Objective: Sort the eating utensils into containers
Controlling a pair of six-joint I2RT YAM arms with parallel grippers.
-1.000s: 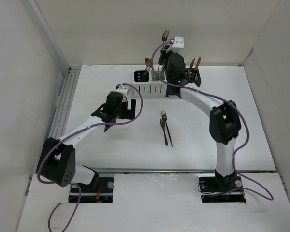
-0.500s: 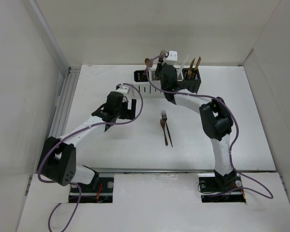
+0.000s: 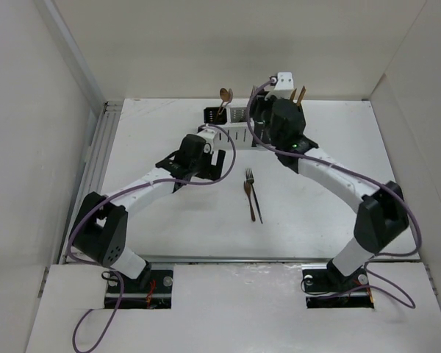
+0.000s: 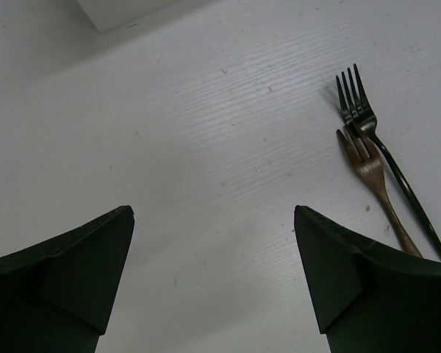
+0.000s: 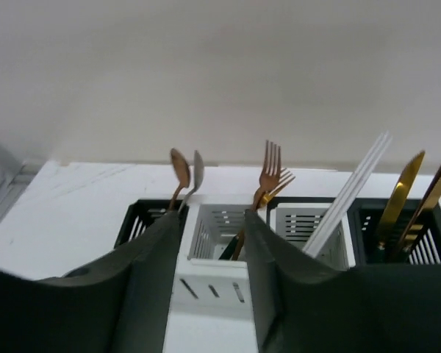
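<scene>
Two forks lie side by side mid-table: a copper fork (image 3: 246, 190) (image 4: 371, 173) and a dark-handled fork (image 3: 254, 198) (image 4: 356, 103). My left gripper (image 3: 214, 165) (image 4: 213, 213) is open and empty, low over bare table just left of them. The four holders stand in a row at the back: a black one (image 5: 143, 217) with spoons (image 5: 180, 173), a white one (image 5: 220, 232) with forks (image 5: 270, 165), a white one (image 5: 309, 228) with white chopsticks (image 5: 353, 191), and a black one (image 5: 400, 228) with gold pieces (image 5: 404, 191). My right gripper (image 3: 263, 118) (image 5: 212, 217) is open and empty in front of the fork holder.
White walls enclose the table on three sides, the back wall close behind the holders. A metal rail (image 3: 95, 158) runs along the left edge. The right arm (image 3: 331, 176) hides part of the holder row (image 3: 231, 136) in the top view.
My right gripper lowered the fork it held high into the holders and now stands open without it. My left gripper moved right, closer to the two forks on the table.
</scene>
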